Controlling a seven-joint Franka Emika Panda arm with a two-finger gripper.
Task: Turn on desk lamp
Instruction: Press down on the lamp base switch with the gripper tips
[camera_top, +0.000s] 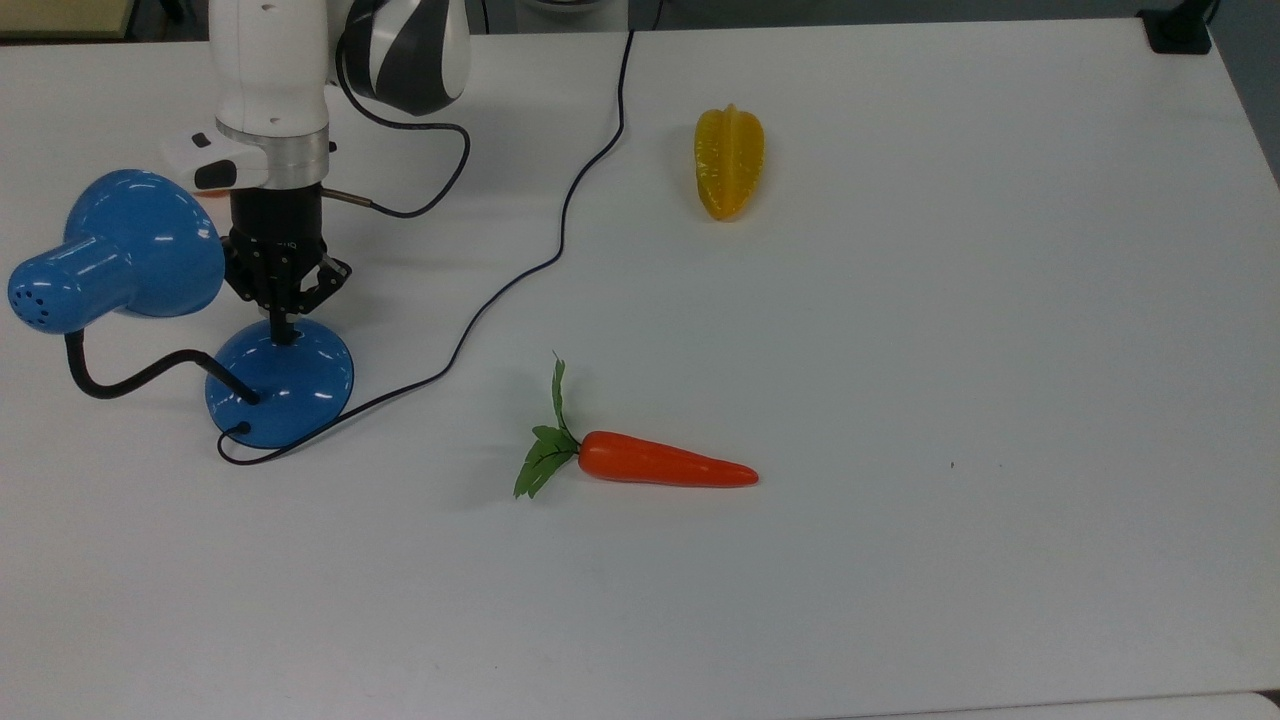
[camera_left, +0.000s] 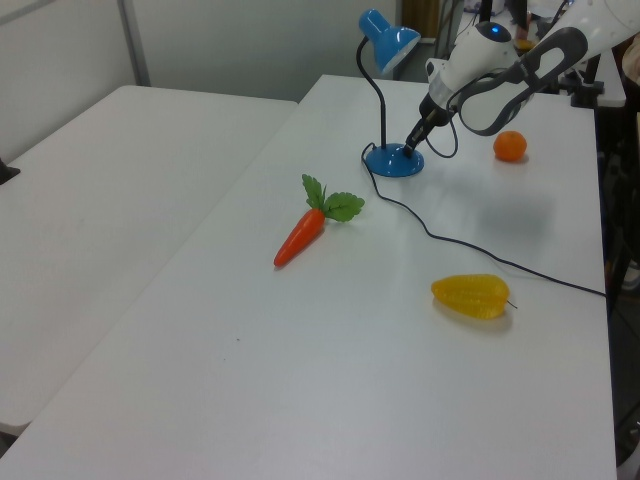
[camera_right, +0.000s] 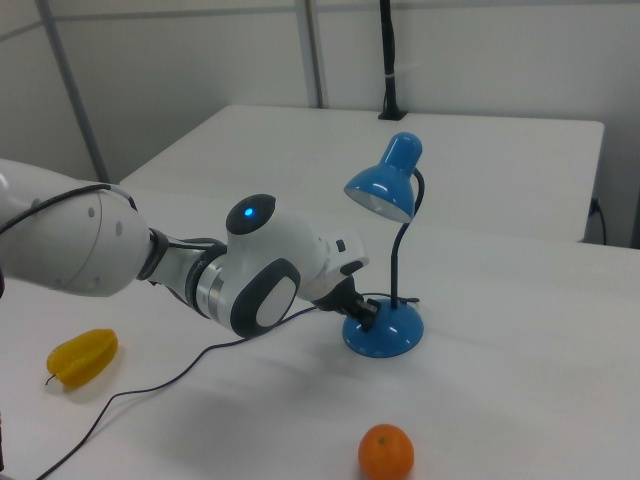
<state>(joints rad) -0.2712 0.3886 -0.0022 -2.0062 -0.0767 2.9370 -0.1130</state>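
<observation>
While shut, the claw (camera_top: 284, 335) touches the desk lamp (camera_top: 280, 385).

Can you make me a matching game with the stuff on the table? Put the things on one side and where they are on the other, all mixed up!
Things:
1. desk lamp
2. carrot
3. yellow fruit
4. orange

Places:
A. lying with green leaves at one end, in the middle of the table
B. round, near the bottom edge of the right view
C. the gripper presses down on its blue base
D. across the black cord from the lamp, near the top view's top edge

Pairs: 1-C, 2-A, 3-D, 4-B
</observation>
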